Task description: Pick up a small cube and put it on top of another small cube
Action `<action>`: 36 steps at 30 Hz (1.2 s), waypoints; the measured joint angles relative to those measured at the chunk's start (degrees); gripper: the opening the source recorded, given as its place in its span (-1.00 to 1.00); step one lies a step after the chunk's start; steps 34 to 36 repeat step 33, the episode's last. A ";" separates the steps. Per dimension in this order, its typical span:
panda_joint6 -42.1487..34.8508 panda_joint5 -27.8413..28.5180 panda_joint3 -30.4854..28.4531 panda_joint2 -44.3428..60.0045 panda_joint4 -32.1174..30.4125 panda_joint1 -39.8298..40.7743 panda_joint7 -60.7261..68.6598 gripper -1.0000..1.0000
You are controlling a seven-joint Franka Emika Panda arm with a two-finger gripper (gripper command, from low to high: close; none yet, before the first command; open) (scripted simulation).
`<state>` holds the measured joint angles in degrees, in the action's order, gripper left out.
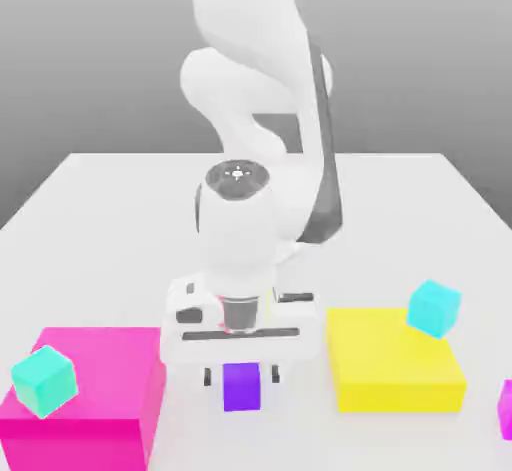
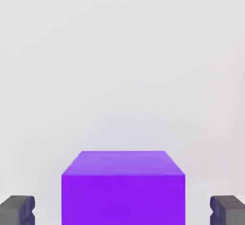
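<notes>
- Four small cubes are spread across the scene, and one of them, the purple cube (image 1: 241,387), is now framed by the gripper (image 1: 241,375).
- Released, that is the state of the end effector: the fingertips (image 2: 17,210) are held apart, and nothing is grasped.
- Pale gaps are seen on both sides of the purple cube in the hand view, so neither fingertip is brought against it.
- Low at the front of the white table (image 1: 380,259), the purple cube is shown upright, with its top face and one side face presented to the hand view; whether it is touched by the table cannot be told.
- Over on the exterior view's left, a turquoise cube (image 1: 44,381) is carried by the pink block (image 1: 110,369), set near the block's edge and turned at an angle to it.
- Across on the exterior view's right, the yellow block (image 1: 385,354) is laid flat, and a cyan cube (image 1: 434,309) is seen at its far corner, also turned askew.
- Farther out that way, a magenta cube (image 1: 507,410) is cut off by the picture's edge, well apart from the gripper.
- Above it all, the white arm (image 1: 238,224) is extended downward, with the hand (image 1: 240,334) placed between the two coloured blocks.
</notes>
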<state>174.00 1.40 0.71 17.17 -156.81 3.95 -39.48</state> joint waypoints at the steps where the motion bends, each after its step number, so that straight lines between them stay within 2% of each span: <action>1: 0.00 0.04 0.00 0.00 0.00 0.01 -0.04 -1.00; 5: 0.08 0.17 0.05 0.10 0.02 0.07 -0.16 -1.00; 12: -10.74 -0.85 0.79 -12.24 -1.53 1.26 -0.15 -1.00; 25: -38.25 -1.94 -7.35 -14.31 23.91 14.96 -25.81 -1.00; 29: -33.30 -3.27 -7.47 -8.82 24.42 15.54 -27.22 -1.00; 30: -32.09 -3.45 -7.43 -7.84 24.18 15.57 -27.16 1.00; 36: -32.09 -3.45 -7.43 -7.84 24.18 15.57 -27.16 1.00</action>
